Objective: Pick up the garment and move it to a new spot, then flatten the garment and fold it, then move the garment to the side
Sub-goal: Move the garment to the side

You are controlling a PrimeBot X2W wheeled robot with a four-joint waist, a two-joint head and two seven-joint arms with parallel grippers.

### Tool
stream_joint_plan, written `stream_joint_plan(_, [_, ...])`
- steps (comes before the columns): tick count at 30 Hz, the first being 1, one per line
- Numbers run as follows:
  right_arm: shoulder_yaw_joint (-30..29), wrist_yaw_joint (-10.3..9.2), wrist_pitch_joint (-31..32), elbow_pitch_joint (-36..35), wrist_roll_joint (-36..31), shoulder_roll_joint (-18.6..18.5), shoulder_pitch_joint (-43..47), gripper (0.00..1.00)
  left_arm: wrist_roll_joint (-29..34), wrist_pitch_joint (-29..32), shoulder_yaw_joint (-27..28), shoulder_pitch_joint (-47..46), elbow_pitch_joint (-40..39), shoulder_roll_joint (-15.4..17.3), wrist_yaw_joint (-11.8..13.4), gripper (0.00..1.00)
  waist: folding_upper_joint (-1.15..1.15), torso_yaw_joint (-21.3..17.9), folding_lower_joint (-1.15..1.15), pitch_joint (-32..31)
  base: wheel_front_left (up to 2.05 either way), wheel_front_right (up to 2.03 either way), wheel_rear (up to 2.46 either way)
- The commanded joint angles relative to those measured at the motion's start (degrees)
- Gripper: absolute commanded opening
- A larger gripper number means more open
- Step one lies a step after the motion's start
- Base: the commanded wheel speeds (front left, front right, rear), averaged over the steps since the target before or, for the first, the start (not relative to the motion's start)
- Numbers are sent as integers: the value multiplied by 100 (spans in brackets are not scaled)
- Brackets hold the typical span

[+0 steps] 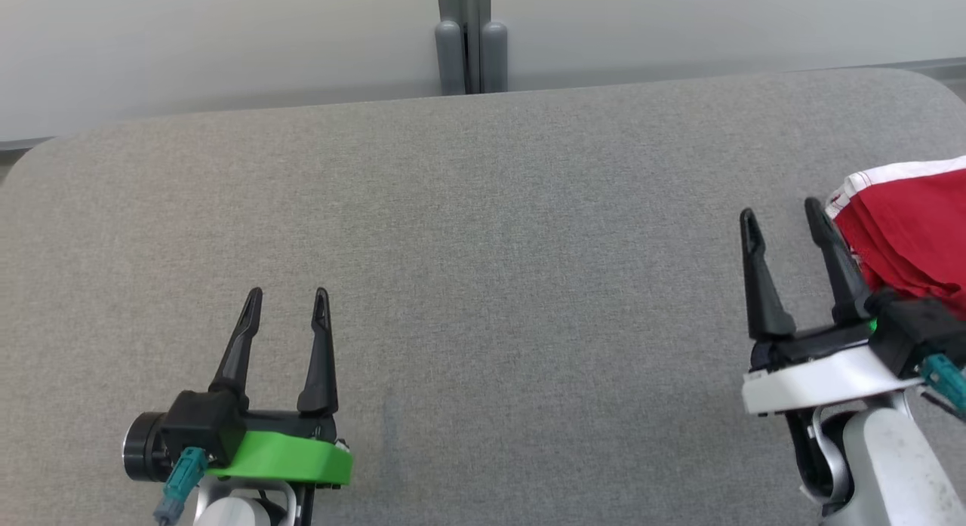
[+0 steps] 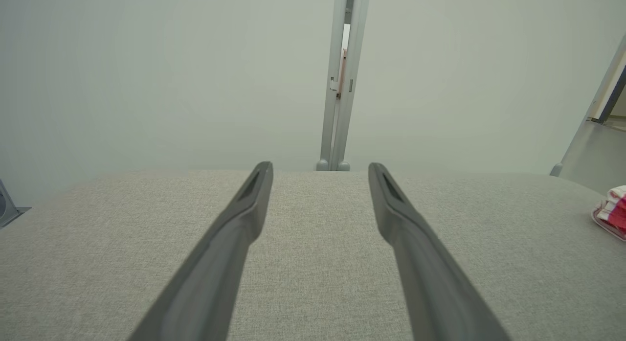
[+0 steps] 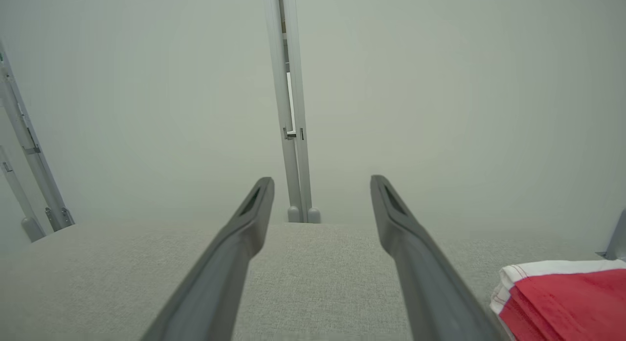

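Observation:
The garment (image 1: 909,224) is red with a white edge and lies folded in a stack at the right edge of the grey table (image 1: 483,247). The right wrist view shows the garment (image 3: 562,297) at its lower right, and the left wrist view shows the garment (image 2: 614,211) small at its far right. My right gripper (image 1: 781,216) stands open just left of it, its right finger close beside the cloth, nothing between the fingers. My left gripper (image 1: 288,296) is open at the lower left, over bare table, empty.
A grey post (image 1: 469,39) rises behind the table's far edge against a pale wall. The table's rounded far corners show at left and right. Wide grey surface lies between the two grippers.

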Motion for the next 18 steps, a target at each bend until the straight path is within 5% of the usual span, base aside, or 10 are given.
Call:
stream_joint_plan(1, [-64, -10, -15, -42, -61, 109, 144, 100, 67, 0, 2, 115, -15, 12, -24, 100, 0, 68, 0, -67, 0, 0, 0])
stream_joint_plan(18, [-173, -10, -15, -121, -435, 475, 353, 100, 51, 1, 77, 168, -58, 11, 145, 100, 0, 11, 0, -120, 0, 0, 0])
